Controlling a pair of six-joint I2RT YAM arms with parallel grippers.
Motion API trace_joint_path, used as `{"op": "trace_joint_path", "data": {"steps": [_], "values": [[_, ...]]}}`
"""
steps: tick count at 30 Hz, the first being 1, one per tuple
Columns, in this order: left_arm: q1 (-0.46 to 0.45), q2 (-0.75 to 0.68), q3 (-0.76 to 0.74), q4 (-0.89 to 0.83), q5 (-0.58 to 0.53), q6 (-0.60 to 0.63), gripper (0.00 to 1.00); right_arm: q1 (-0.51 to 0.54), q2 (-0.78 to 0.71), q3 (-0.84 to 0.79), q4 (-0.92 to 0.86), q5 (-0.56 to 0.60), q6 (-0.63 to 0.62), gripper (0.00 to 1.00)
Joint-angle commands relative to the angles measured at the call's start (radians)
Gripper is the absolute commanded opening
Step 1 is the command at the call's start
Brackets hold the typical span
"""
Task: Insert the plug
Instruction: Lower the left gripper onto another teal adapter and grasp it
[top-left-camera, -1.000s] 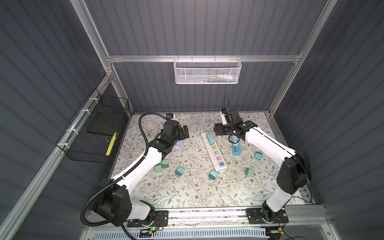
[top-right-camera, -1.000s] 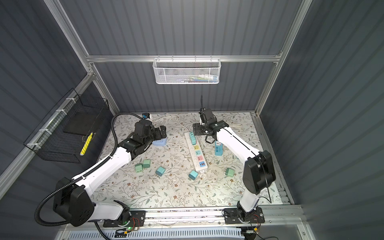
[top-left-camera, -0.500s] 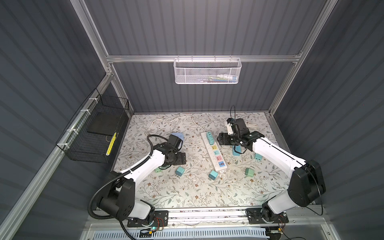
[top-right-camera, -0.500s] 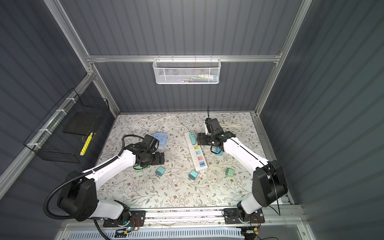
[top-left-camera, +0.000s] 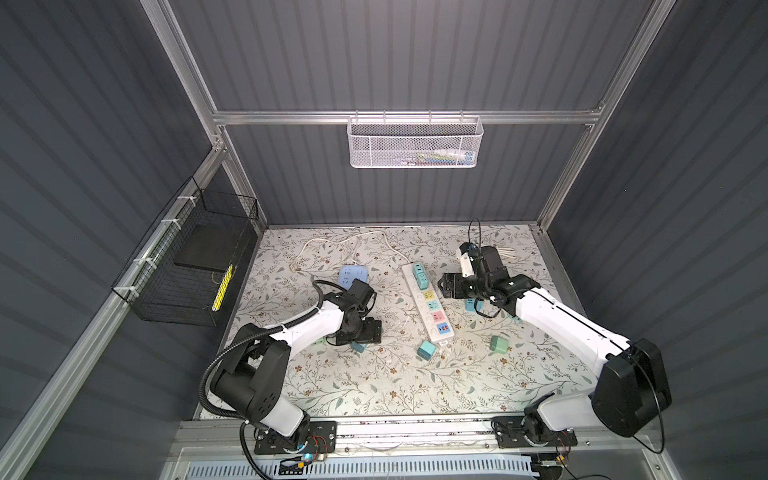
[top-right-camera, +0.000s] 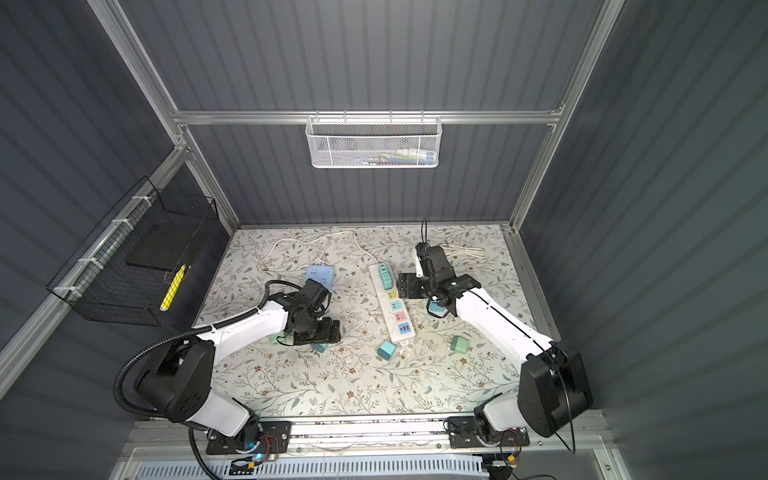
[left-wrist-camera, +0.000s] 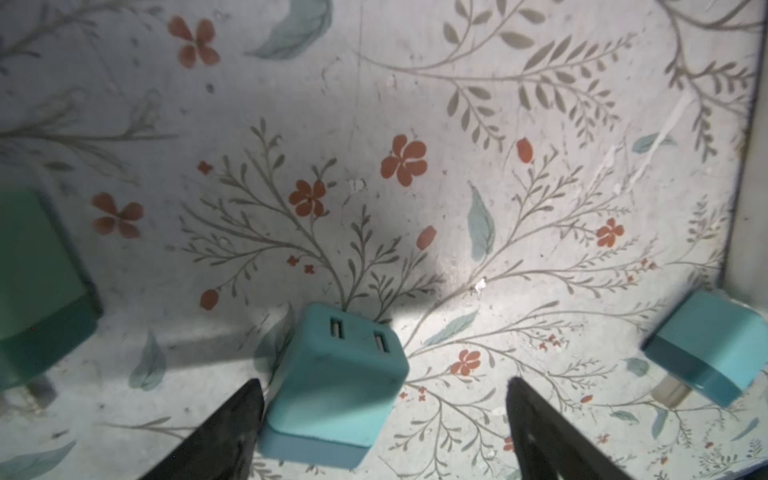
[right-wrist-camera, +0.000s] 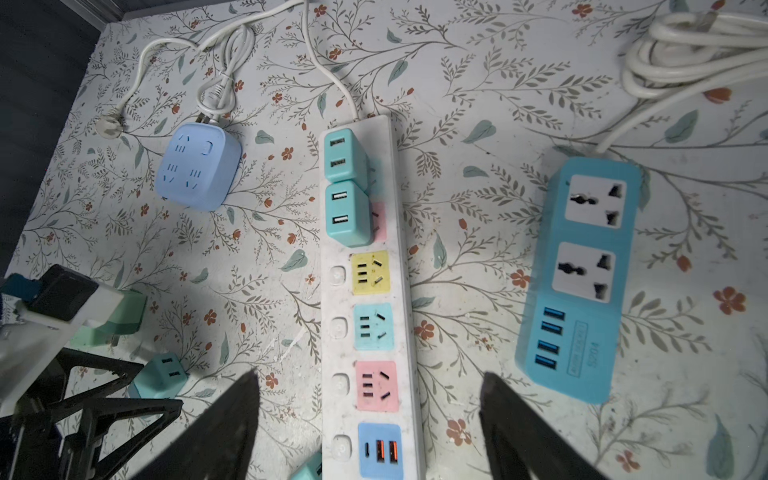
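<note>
A teal plug cube (left-wrist-camera: 336, 382) with two USB ports lies on the floral mat between the fingers of my left gripper (left-wrist-camera: 384, 386). The gripper is open: one finger (left-wrist-camera: 232, 428) is right against the cube and the other stands well apart. In both top views that gripper (top-left-camera: 359, 332) (top-right-camera: 318, 332) sits low over the plug (top-left-camera: 358, 346). The white power strip (top-left-camera: 428, 305) (right-wrist-camera: 365, 291) has two teal plugs (right-wrist-camera: 345, 187) seated at its far end. My right gripper (right-wrist-camera: 368, 382) (top-left-camera: 451, 284) hangs open over the strip, holding nothing.
A light-blue socket cube (top-left-camera: 353, 274) lies behind the left arm. A blue power strip (right-wrist-camera: 582, 274) lies beside the white one, with its coiled white cable (top-left-camera: 505, 251) behind it. Loose plugs (top-left-camera: 427, 350) (top-left-camera: 498, 345) lie near the strip's front end, and a green one (right-wrist-camera: 120, 320) by the left arm.
The left arm has drawn back from the far side and dropped around the teal plug, its jaws narrowing a little. The right gripper has come slightly nearer over the strip and widened.
</note>
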Motion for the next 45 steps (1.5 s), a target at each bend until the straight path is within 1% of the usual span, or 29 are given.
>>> {"op": "trace_joint_path", "data": {"steps": [1, 4, 8, 15, 16, 18, 20, 23, 29, 32, 36, 38, 42, 45], "values": [[-0.037, 0.008, 0.030, -0.013, -0.013, -0.007, 0.91, -0.002, -0.035, -0.031, 0.017, 0.014, -0.005, 0.84], [-0.076, 0.012, 0.029, -0.013, -0.033, -0.027, 0.91, -0.002, -0.057, -0.054, 0.022, 0.014, -0.002, 0.84], [-0.101, 0.005, 0.018, -0.010, -0.038, -0.057, 0.90, -0.003, -0.083, -0.070, 0.023, 0.019, 0.001, 0.84], [-0.148, -0.061, -0.011, 0.000, -0.041, -0.127, 0.89, -0.004, -0.115, -0.094, 0.047, 0.010, 0.026, 0.85], [-0.156, -0.061, -0.009, -0.006, -0.058, -0.134, 0.89, -0.004, -0.115, -0.095, 0.048, 0.005, 0.026, 0.85], [-0.172, -0.047, 0.007, -0.057, -0.132, -0.151, 0.86, -0.003, -0.114, -0.096, 0.048, -0.004, 0.021, 0.85], [-0.184, -0.023, 0.019, -0.116, -0.218, -0.174, 0.80, -0.003, -0.109, -0.093, 0.046, -0.012, 0.008, 0.82], [-0.193, -0.001, 0.025, -0.145, -0.274, -0.198, 0.75, -0.004, -0.103, -0.087, 0.038, -0.018, -0.006, 0.80], [-0.199, 0.050, 0.055, -0.147, -0.243, -0.186, 0.69, -0.005, -0.102, -0.093, 0.027, -0.030, -0.017, 0.77], [-0.202, 0.054, 0.040, -0.131, -0.226, -0.176, 0.66, -0.005, -0.097, -0.097, 0.022, -0.032, -0.015, 0.76], [-0.202, 0.055, 0.018, -0.100, -0.195, -0.157, 0.64, -0.005, -0.099, -0.103, 0.023, -0.035, -0.004, 0.75], [-0.201, 0.067, 0.011, -0.085, -0.184, -0.152, 0.62, -0.005, -0.096, -0.107, 0.025, -0.034, -0.002, 0.75], [-0.201, 0.073, -0.008, -0.067, -0.195, -0.152, 0.57, -0.005, -0.069, -0.094, 0.025, -0.035, 0.000, 0.75], [-0.202, 0.059, -0.020, -0.041, -0.201, -0.149, 0.56, -0.005, -0.030, -0.062, 0.019, -0.051, 0.000, 0.74]]}}
